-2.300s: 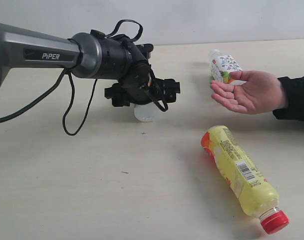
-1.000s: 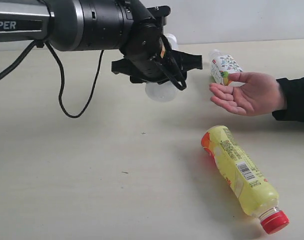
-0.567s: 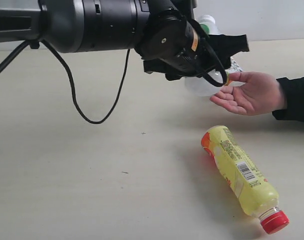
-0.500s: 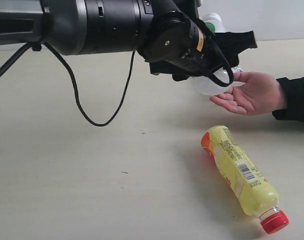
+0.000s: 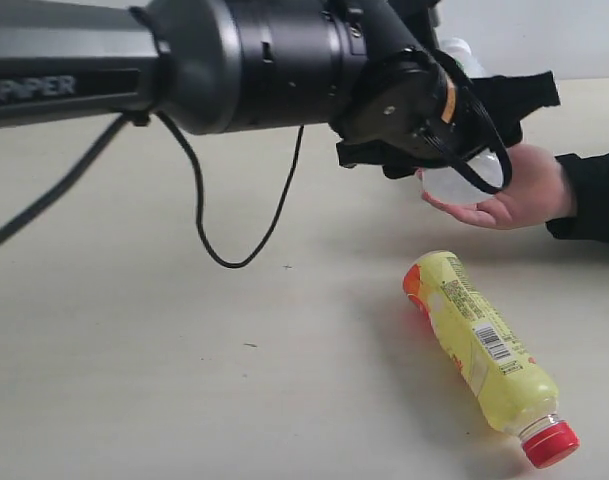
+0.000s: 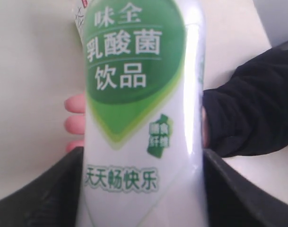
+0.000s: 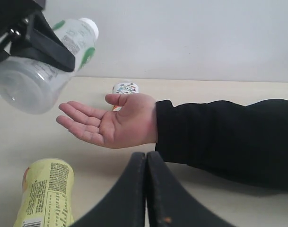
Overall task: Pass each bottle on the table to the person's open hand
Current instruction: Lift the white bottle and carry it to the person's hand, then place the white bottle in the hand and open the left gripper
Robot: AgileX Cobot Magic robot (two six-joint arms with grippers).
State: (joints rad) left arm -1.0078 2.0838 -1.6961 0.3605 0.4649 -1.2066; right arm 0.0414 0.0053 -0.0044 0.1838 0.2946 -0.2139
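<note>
My left gripper [image 5: 456, 140] is shut on the small clear bottle with the green-white label [image 6: 139, 118], its black fingers [image 6: 44, 194] pressing on both sides. This bottle [image 7: 39, 71] hangs tilted just above the fingertips of the person's open hand [image 5: 524, 195], palm up. The yellow bottle with the red cap [image 5: 479, 345] lies on its side on the beige table [image 5: 184, 380], nearer than the hand. The small bottle with the colourful white label [image 7: 125, 88] lies behind the hand [image 7: 115, 123]. My right gripper [image 7: 146, 161] is shut and empty, well above the table. The red-label clear bottle is out of view.
The person's black sleeve [image 7: 229, 137] stretches across the table on the right. The left arm's thick black body and its hanging cable [image 5: 244, 200] span the upper left of the exterior view. A pale wall [image 7: 191, 38] stands behind the table.
The left arm has lifted the green-white bottle off the table and carried it rightward until it is over the open hand. The hand and the yellow bottle stay where they were.
</note>
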